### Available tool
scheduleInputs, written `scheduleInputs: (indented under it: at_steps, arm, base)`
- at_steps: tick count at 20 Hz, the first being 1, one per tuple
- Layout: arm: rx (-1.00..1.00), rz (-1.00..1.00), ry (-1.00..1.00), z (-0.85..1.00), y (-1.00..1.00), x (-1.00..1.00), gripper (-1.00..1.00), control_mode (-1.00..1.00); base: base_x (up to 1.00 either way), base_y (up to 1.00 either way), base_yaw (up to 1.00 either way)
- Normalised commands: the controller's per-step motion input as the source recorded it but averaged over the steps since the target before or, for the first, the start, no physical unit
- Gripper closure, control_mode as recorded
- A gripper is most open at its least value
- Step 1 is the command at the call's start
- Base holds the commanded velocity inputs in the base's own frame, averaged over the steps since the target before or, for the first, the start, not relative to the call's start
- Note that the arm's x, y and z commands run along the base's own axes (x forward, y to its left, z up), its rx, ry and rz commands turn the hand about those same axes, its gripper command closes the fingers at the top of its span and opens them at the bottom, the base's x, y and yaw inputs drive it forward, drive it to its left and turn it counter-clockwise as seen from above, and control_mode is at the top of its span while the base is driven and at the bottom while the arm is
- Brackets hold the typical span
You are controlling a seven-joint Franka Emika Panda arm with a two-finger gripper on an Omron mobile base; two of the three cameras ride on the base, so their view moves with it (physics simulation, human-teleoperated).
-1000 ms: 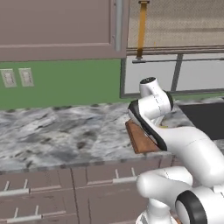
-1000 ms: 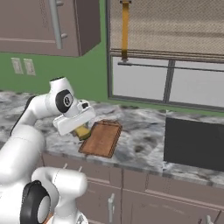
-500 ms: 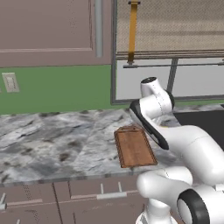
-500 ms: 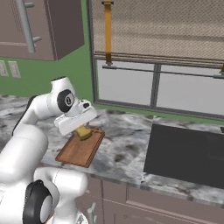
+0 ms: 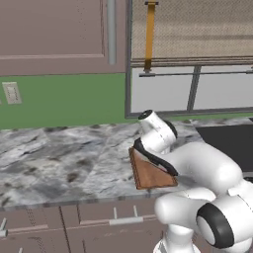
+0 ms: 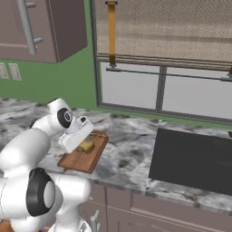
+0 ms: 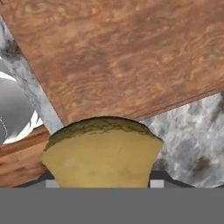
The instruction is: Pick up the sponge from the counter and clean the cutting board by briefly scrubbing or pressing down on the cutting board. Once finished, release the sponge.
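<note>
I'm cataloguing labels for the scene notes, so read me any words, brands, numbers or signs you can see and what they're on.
None: no readable text anywhere.
The cutting board, sponge, counter, cabinets and stovetop all carry plain surfaces.
The wall outlet has no legible marking.

Arm [image 5: 197, 168]: glossy white rounded link shells, black joint rings, a thin black seam band, boxy white hand housing [image 6: 77, 136]

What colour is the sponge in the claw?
Yellow-orange; the sponge shows best in the hand view.
</note>
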Motion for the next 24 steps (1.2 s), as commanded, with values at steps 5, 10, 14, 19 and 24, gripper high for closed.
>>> scheduleInputs:
  at_steps: [5,10,14,19,24]
  arm:
    - [-0.11,0.28,0.08,-0.63,0.01,-0.03,1.0,-1.0]
    - [0.0,0.06,0.0,-0.57,0.0,-0.11,1.0,-1.0]
    - [0.14,0.02,0.0,-0.42,-0.09,-0.12,1.0,-1.0]
    - [0.06,0.02,0.0,-0.28,0.0,0.0,1.0,-1.0]
    - [0.04,0.03,-0.01,-0.33,0.0,0.0,1.0,-1.0]
  base:
    - [0.0,0.0,0.0]
    - [0.0,0.0,0.0]
    - [0.0,0.0,0.0]
    - [0.0,0.0,0.0]
    - [0.0,0.0,0.0]
